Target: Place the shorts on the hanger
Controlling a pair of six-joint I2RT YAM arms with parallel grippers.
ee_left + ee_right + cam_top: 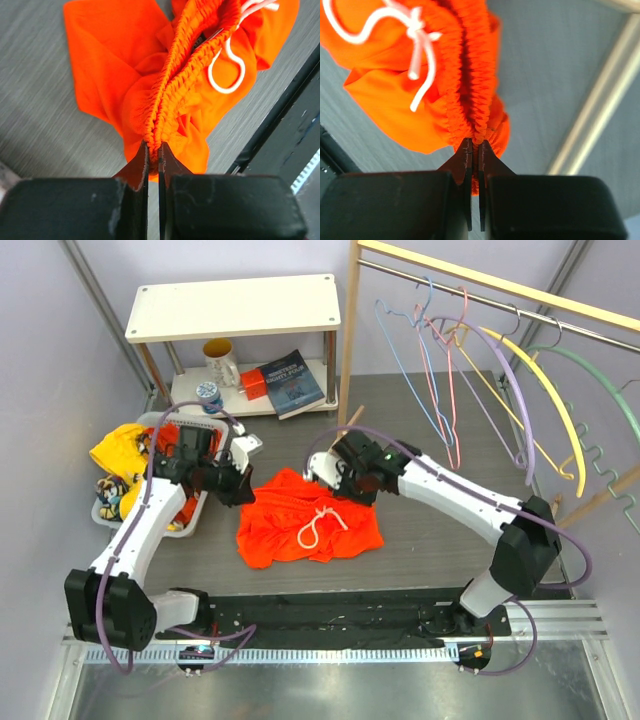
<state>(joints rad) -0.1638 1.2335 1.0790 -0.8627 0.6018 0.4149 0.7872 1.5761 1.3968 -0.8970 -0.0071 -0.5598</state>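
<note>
Both fingers pinched tight on the shorts (305, 525): left gripper (243, 490) at 9 o'clock, right gripper (322, 472) at 2.

The grey wood-grain table (420, 540) is carrying the crumpled bright orange fabric shorts (290, 525), a white plastic basket (180, 525) and a low white shelf unit (235, 305).

Crumpled orange shorts (300, 525) on table; light-blue hanger (405, 350) on rail
</note>
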